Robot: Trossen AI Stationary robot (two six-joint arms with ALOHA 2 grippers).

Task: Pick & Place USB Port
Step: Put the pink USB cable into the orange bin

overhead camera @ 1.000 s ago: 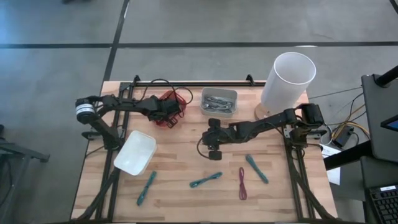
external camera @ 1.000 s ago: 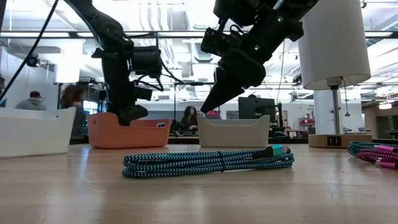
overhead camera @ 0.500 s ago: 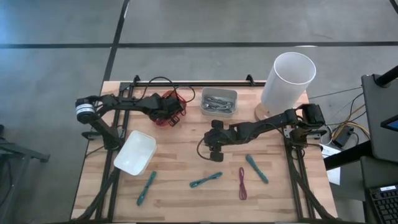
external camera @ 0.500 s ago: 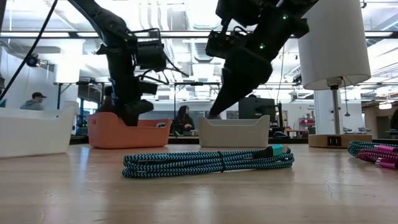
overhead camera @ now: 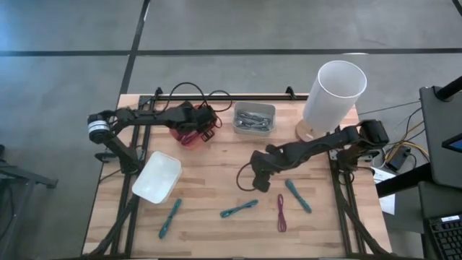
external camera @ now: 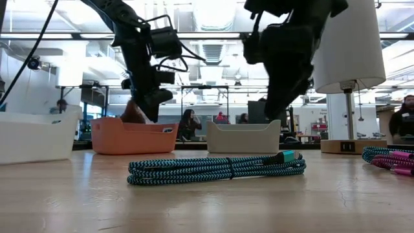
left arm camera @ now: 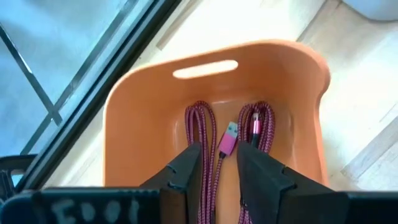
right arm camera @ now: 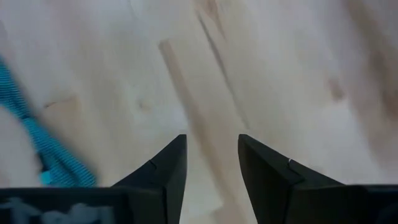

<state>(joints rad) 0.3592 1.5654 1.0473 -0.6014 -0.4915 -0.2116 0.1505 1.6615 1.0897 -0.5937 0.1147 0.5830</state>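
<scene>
I am hovering the left gripper (left arm camera: 214, 168) over the orange bin (left arm camera: 137, 130), jaws spread above the pink cable (left arm camera: 202, 124); the right gripper (right arm camera: 208, 162) is hanging over the bare surface (right arm camera: 261, 68), jaws spread and empty.

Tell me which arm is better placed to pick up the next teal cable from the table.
Right. The right gripper hangs open over bare wood right beside the teal cables. The left gripper, open, is above the orange bin holding pink cables, far from them.

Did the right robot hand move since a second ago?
Yes. The right gripper slid away from the grey bin, toward the teal cable near the table's front.
</scene>
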